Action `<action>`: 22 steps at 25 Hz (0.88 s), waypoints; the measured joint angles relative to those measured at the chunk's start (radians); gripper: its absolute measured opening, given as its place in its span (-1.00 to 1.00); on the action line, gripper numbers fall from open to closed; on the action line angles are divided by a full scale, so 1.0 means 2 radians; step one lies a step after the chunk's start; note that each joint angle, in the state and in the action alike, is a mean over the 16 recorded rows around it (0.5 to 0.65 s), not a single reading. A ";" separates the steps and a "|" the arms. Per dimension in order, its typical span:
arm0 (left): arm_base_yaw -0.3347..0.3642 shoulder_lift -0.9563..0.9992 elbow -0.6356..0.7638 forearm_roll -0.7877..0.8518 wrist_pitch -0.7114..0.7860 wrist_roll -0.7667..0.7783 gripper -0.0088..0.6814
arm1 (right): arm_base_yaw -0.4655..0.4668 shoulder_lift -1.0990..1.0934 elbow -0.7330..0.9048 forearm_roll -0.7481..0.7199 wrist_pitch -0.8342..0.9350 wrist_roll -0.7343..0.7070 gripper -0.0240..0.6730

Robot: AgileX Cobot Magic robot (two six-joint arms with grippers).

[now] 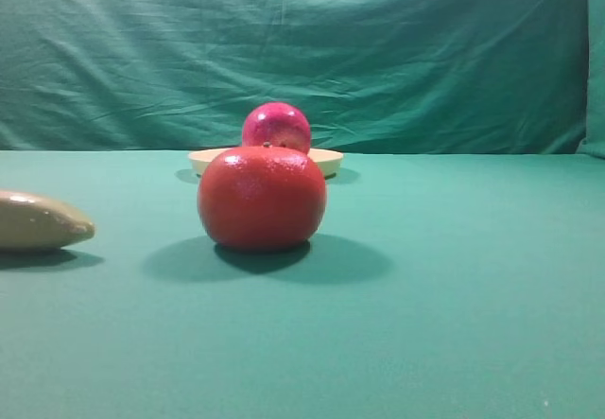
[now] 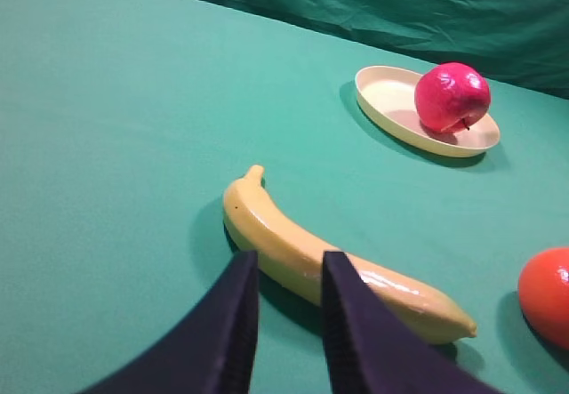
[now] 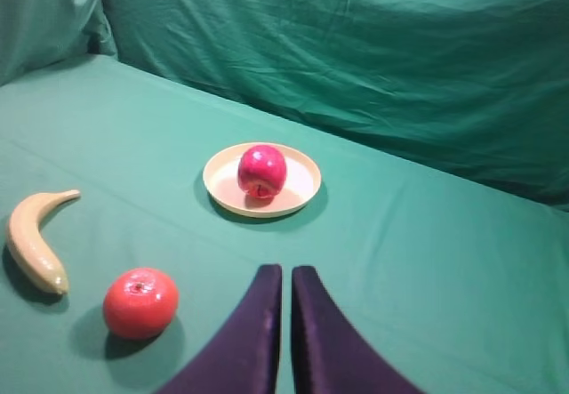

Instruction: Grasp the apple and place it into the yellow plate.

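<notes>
The glossy magenta-pink apple (image 1: 276,124) sits in the pale yellow plate (image 1: 326,161) at the back of the table, half hidden by the orange-red fruit in the exterior view. It shows plainly in the left wrist view (image 2: 452,97), resting in the plate (image 2: 382,100), and in the right wrist view (image 3: 261,170), on the plate (image 3: 300,189). My left gripper (image 2: 290,265) is slightly open and empty, just above the banana and far from the plate. My right gripper (image 3: 286,274) is shut and empty, well short of the plate. Neither gripper shows in the exterior view.
A large orange-red tomato-like fruit (image 1: 262,199) stands in front of the plate; it also shows in the wrist views (image 3: 140,302) (image 2: 547,294). A yellow banana (image 2: 267,225) lies at the left (image 1: 38,220) (image 3: 31,243). A green cloth backdrop rises behind the table.
</notes>
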 joint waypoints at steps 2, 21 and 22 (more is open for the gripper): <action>0.000 0.000 0.000 0.000 0.000 0.000 -0.52 | -0.009 -0.006 0.015 -0.007 -0.011 0.005 -0.93; 0.000 0.000 0.000 0.000 0.000 0.000 -0.52 | -0.127 -0.148 0.295 -0.014 -0.193 0.022 -0.93; 0.000 0.000 0.000 0.000 0.000 0.000 -0.52 | -0.130 -0.153 0.307 -0.012 -0.198 0.023 -0.93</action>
